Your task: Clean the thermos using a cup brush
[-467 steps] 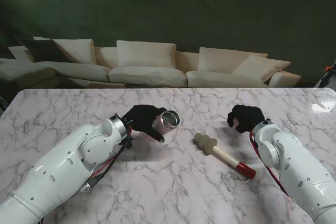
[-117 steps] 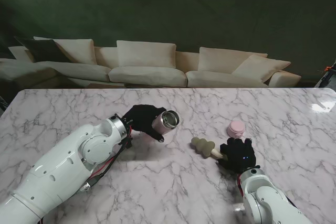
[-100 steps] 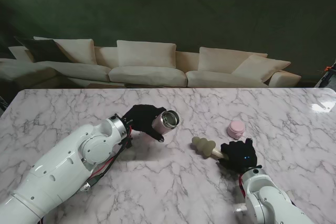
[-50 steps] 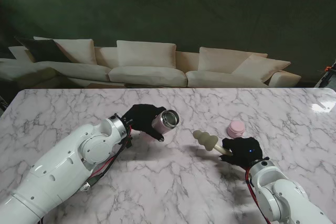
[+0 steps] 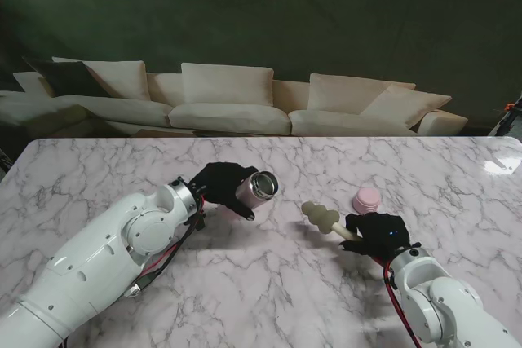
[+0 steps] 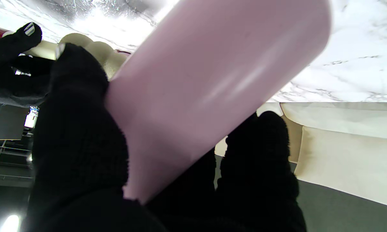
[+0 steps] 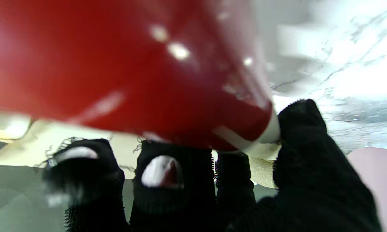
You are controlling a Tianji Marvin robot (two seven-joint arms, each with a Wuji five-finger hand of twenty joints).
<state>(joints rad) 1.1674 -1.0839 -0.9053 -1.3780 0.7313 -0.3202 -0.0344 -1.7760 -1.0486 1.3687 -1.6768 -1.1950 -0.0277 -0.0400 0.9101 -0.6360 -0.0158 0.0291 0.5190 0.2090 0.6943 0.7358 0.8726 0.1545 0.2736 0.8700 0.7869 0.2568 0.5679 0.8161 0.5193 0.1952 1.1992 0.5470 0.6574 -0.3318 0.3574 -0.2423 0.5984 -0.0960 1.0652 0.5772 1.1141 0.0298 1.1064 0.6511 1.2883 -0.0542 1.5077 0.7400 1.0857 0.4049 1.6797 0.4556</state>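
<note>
While my left side hasn't changed, here's the diff against the earlier frames:
Left hand [image 5: 218,186]: just left of frame centre, wrapped round the pink thermos [image 5: 257,187]; same pose as 4.7 s ago.
Thermos: off the table, tilted, open mouth facing right toward the brush; left wrist view shows my fingers [image 6: 77,129] round the body [image 6: 209,87].
Right hand [image 5: 377,235]: lower right of centre, closed on the cup brush [image 5: 322,218] handle; 4.7 s ago it sat farther up the frame and the brush lay on the marble.
Cup brush: lifted, sponge head up-left toward the thermos, not in it; red handle end [image 7: 126,67] fills the right wrist view, blurred.
Pink lid [image 5: 367,199]: on the table [image 5: 98,177], just beyond my right hand; not visible 4.7 s ago.
</note>
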